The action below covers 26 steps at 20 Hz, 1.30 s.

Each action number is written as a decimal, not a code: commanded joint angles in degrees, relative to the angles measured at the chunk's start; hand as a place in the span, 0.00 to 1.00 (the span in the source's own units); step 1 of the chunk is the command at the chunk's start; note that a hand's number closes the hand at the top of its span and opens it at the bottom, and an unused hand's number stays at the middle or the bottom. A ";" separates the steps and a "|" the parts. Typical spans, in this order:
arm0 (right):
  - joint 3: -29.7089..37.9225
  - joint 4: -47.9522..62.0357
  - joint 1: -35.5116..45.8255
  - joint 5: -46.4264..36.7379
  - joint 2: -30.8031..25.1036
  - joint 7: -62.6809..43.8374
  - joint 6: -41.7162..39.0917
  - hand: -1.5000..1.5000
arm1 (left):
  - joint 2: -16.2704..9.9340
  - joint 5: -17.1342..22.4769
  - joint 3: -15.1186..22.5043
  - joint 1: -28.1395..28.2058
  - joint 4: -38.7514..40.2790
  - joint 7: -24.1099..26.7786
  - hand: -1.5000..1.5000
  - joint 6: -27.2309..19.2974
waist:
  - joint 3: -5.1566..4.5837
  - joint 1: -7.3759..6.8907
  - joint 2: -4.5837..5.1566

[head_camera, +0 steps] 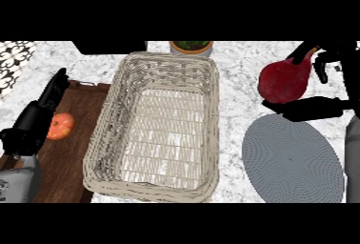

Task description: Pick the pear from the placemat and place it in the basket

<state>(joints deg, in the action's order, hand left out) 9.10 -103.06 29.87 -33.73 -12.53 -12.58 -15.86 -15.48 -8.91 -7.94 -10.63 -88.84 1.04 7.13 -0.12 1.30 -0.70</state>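
The dark red pear (283, 81) hangs above the marble counter at the upper right, just past the far edge of the round grey placemat (292, 159). My right hand (318, 108) is shut on it, with black fingers curled over its top and the thumb under it. The pear is to the right of the woven basket (105, 124), which stands in the middle with nothing inside. At the left edge my left hand (34, 121) rests open, fingers pointing up, over a wooden tray.
A dark wooden tray (74, 162) lies left of the basket, with an orange-red fruit (61, 126) on it beside my left hand. A potted plant (191, 46) and a black object (109, 46) stand behind the basket. A patterned tile patch (15, 57) shows at the far left.
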 commanded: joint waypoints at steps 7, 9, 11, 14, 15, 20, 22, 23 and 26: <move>-7.76 -10.29 22.36 7.97 7.54 -34.77 -12.56 1.00 | 0.07 0.64 -0.22 -1.52 0.32 -0.08 0.50 0.85 | 0.01 -1.23 0.30; -8.64 -3.46 27.49 6.41 9.03 -35.94 -10.41 1.00 | 0.28 0.89 0.78 -0.58 -3.95 -3.61 0.50 1.56 | 0.05 -1.97 0.44; -11.54 1.34 30.00 2.71 11.87 -36.52 -6.84 1.00 | 2.84 -2.27 2.91 0.60 -1.01 1.02 0.50 -1.12 | 0.04 -2.00 0.68; -13.66 3.18 35.16 5.36 12.39 -44.71 -5.07 1.00 | 1.04 -1.28 1.25 -0.65 1.88 2.79 0.50 0.53 | 0.03 -1.84 0.59; -15.27 4.77 33.71 6.33 12.42 -44.88 -2.53 1.00 | 0.54 -0.55 0.57 -3.04 1.17 -0.44 0.50 0.73 | 0.06 -1.88 0.62; -16.74 9.62 35.29 8.21 12.50 -45.54 -5.07 1.00 | -1.19 1.62 -1.41 -1.25 -0.53 -1.33 0.50 2.91 | 0.08 -1.90 0.55; -18.16 13.48 36.33 9.62 12.51 -46.94 -4.38 1.00 | 0.87 0.22 0.61 -0.26 -2.25 -0.90 0.50 1.48 | 0.08 -2.08 0.55; -16.55 15.34 38.88 11.81 12.51 -48.35 -5.58 1.00 | -0.31 0.89 -0.18 -2.90 -1.37 -3.63 0.50 2.36 | 0.08 -1.94 0.57; -20.63 17.69 38.76 11.14 12.52 -50.35 -5.73 1.00 | 1.27 -1.00 0.83 -1.80 0.09 -0.78 0.50 0.51 | 0.06 -1.76 0.57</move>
<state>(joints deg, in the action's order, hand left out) -9.12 -88.67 66.48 -23.88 -0.28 -56.03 -19.49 -15.14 -9.00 -7.75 -12.62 -88.89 0.26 8.55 -0.06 -0.60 -0.09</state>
